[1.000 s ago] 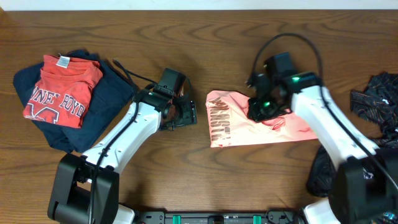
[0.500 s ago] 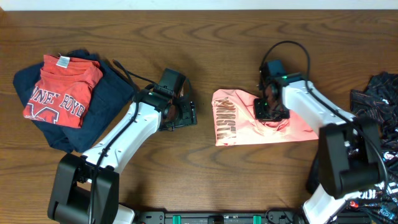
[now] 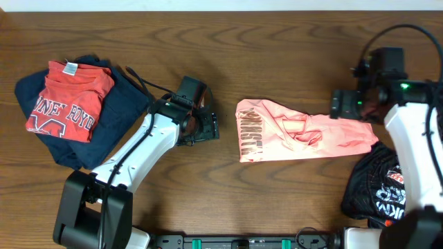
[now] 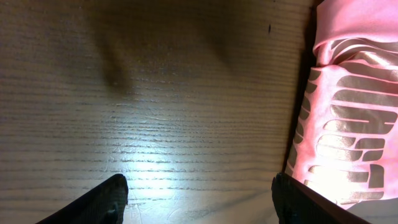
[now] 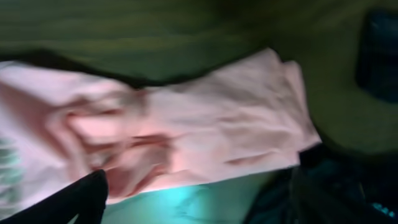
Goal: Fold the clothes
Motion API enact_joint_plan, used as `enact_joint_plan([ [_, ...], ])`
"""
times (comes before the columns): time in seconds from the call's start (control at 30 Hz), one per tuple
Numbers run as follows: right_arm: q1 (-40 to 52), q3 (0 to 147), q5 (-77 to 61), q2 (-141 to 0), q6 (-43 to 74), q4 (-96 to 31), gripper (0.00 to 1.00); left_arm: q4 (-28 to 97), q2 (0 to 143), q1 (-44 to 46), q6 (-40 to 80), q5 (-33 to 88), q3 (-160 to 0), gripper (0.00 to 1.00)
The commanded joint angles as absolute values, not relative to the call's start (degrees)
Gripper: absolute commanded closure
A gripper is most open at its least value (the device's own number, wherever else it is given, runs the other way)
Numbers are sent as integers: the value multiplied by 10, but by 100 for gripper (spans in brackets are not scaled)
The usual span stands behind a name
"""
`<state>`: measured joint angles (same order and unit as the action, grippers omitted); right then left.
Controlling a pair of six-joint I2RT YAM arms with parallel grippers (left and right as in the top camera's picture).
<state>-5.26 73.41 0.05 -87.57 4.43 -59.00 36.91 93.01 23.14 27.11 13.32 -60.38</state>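
Observation:
A pink shirt (image 3: 304, 135) with gold lettering lies in a long flat strip on the wooden table, right of centre. My left gripper (image 3: 210, 128) stands open just left of the shirt's lettered end, apart from it. In the left wrist view that gripper (image 4: 199, 186) has bare wood between its fingers, with the pink shirt (image 4: 348, 112) at the right. My right gripper (image 3: 344, 105) hovers open over the shirt's upper right end. The blurred right wrist view shows the pink shirt (image 5: 205, 130) below the right gripper (image 5: 205, 196), nothing held.
A red shirt (image 3: 69, 100) lies folded on a navy garment (image 3: 118, 117) at the far left. Dark clothes are piled at the right edge (image 3: 419, 111) and the lower right (image 3: 381, 190), touching the pink shirt's end. A cable (image 3: 149, 84) runs over the left arm.
My right gripper left the middle of the pink shirt, moved right to its far end and opened. The shirt now lies stretched out further right. The left arm has not moved.

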Motion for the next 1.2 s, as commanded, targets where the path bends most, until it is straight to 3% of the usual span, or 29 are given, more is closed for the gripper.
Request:
enact_joint_plan([
  [0.0, -110, 711, 6, -925, 5, -587, 6, 371, 936, 232, 266, 130, -600, 25],
  [0.23, -188, 711, 1, -1026, -3, -543, 6, 371, 936, 232, 266, 130, -600, 25],
  [0.57, -204, 711, -86, -1137, -26, -497, 9, 371, 936, 232, 266, 130, -600, 25],
  [0.67, -204, 711, -136, -1163, -51, -499, 24, 371, 936, 232, 266, 130, -600, 25],
  [0.73, -204, 711, -140, -1173, -53, -506, 56, 371, 936, 232, 266, 130, -600, 25],
  [0.8, -204, 712, -140, -1172, -53, -509, 80, 371, 936, 232, 266, 130, -600, 25],
  [0.87, -204, 718, -140, -1164, -52, -521, 94, 371, 936, 232, 266, 130, -600, 25],
  [0.9, -204, 726, -140, -1156, -52, -532, 98, 371, 936, 232, 266, 130, -600, 25],
  [1.17, -196, 842, -140, -1053, -25, -655, 99, 371, 936, 232, 266, 130, -600, 25],
])
